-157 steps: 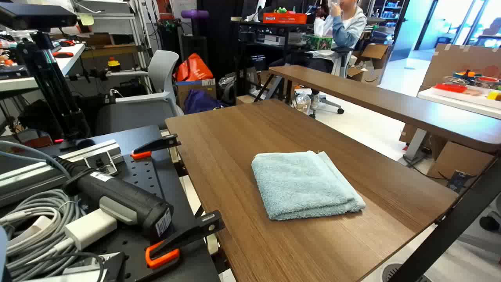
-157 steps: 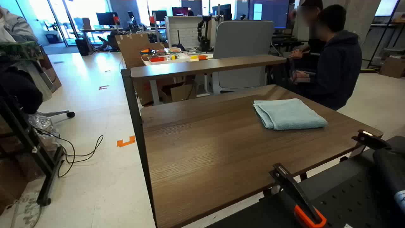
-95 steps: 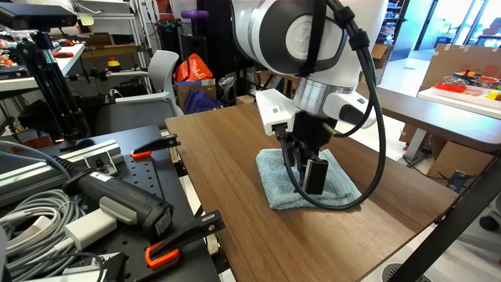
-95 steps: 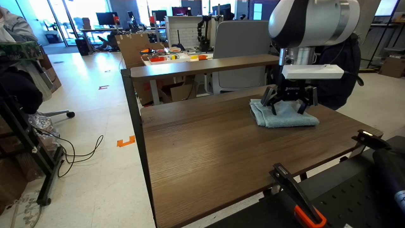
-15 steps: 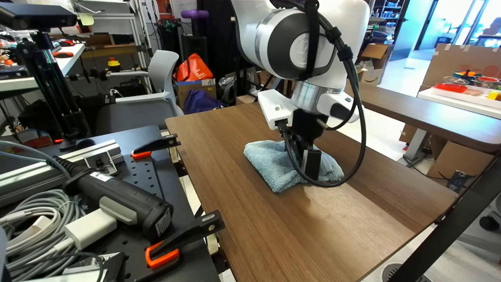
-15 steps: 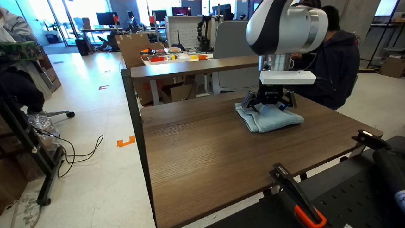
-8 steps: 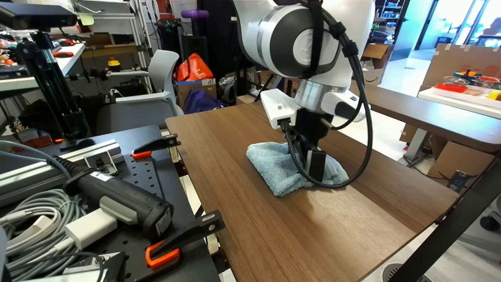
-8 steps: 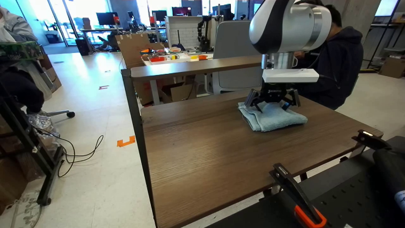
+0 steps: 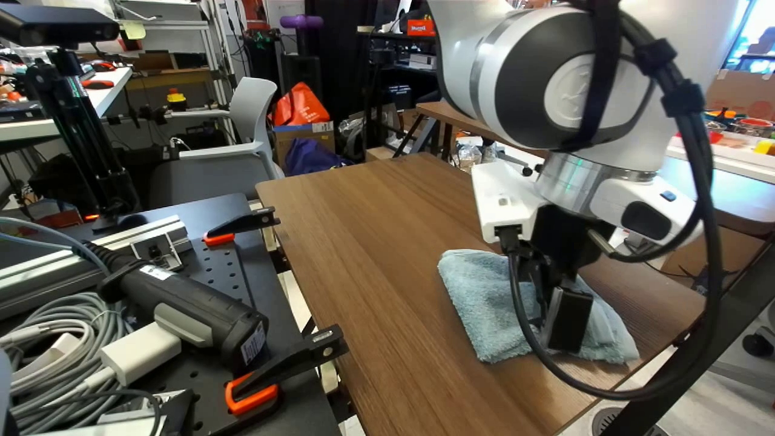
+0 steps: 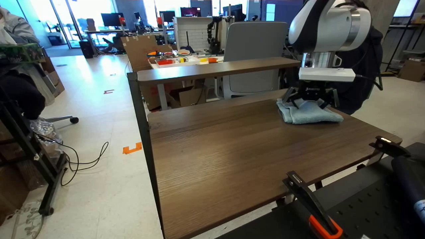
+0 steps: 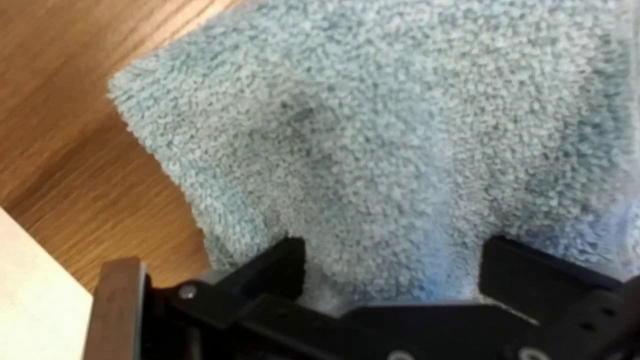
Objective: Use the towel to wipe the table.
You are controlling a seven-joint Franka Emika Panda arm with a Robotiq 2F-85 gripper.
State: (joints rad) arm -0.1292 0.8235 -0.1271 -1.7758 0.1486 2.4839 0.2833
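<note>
- 1 blue towel (image 9: pixel 484 312), rumpled, lying on the brown table (image 10: pixel 215 149), under the gripper (image 11: pixel 392 265).
- 1 gripper: 2 fingers (image 11: pixel 285 265) well apart, tips against cloth; whether any is pinched, cannot tell.
- 2 clamps (image 9: pixel 309 354), black and orange, near the table edge, both exterior views.

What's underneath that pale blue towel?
The table: its brown wood shows beside the towel in every view. The patch directly beneath is covered, so I can't tell whether a spill or anything else lies there.
</note>
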